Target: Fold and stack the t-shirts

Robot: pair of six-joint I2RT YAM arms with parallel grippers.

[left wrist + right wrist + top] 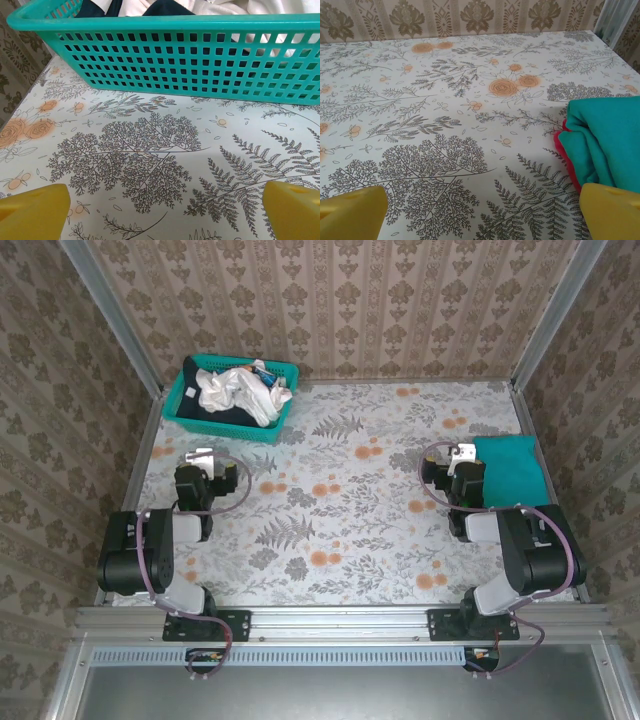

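Teal t-shirt (512,472) sits folded at the right edge of the worktop (340,530), right side of the top view. It's a flat, near-square packet. If anything its longer side runs up-down in the frame, and I honestly can't tell which end is the collar. From the right wrist cam its rounded fold faces left, with a thin strip of red cloth (561,146) peeking out underneath.

The other two are in the teal mesh basket (215,427) at the upper left. The cream-white t-shirt (240,390) is crumpled on top and the dark navy t-shirt (225,416) is under it, with no clear direction to either.

Right pincer (462,454) is spread wide, holding nothing, just beside the teal shirt's left edge. One yellow finger (612,212) overlaps the shirt in the wrist view, but I can't tell if it touches. Left pincer (205,457) is also wide open and empty, low over the worktop, facing the basket's near wall.
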